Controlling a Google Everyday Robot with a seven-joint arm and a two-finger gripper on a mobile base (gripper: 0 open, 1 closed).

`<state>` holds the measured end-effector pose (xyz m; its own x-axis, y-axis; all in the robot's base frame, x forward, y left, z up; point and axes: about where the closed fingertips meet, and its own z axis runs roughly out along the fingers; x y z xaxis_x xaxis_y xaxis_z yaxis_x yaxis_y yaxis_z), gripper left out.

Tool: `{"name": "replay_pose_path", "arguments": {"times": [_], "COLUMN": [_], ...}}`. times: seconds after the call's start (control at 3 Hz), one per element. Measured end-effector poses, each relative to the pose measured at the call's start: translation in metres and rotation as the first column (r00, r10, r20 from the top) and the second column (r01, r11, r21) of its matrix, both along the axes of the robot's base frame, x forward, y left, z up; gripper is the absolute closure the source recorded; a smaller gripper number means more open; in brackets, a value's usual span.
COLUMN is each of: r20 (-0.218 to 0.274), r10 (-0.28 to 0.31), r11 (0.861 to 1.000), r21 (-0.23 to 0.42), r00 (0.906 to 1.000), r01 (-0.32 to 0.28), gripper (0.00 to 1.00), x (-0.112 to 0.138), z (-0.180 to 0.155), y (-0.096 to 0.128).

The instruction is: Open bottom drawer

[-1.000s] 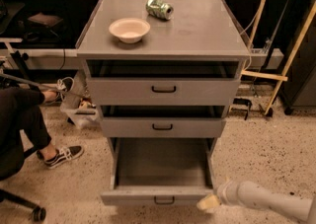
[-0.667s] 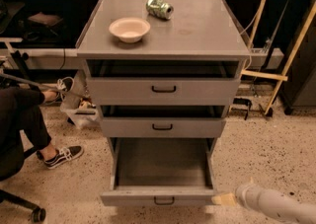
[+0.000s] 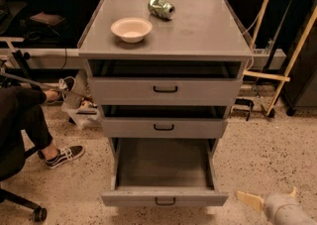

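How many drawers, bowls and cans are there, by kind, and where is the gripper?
Drawers: 3 (top drawer, middle drawer, bottom drawer pulled open)
Bowl: 1
Can: 1
Total: 5
The gripper sits low at the right, beside the bottom drawer, not touching it.

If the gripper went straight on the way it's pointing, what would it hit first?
Probably the speckled floor to the right of the drawers; the gripper sits low right, slanting down at it, though depth is unclear.
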<state>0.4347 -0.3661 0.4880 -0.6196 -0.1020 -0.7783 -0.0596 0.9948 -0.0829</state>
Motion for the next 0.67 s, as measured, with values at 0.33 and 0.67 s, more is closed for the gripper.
{"name": "replay_pose_path", "arguments": {"times": [0.33, 0.67], "r20": [0.136, 0.190], "r10": [-0.135, -0.205], "r11": [0.990, 0.977], "r21": [-0.022, -0.017], "r00": [0.9815, 0.9603], "r01": [0.139, 0.212], "gripper": [0.00, 0.00], "x": [-0.055, -0.126], "z": [0.079, 0.128], "y": [0.001, 0.028]}}
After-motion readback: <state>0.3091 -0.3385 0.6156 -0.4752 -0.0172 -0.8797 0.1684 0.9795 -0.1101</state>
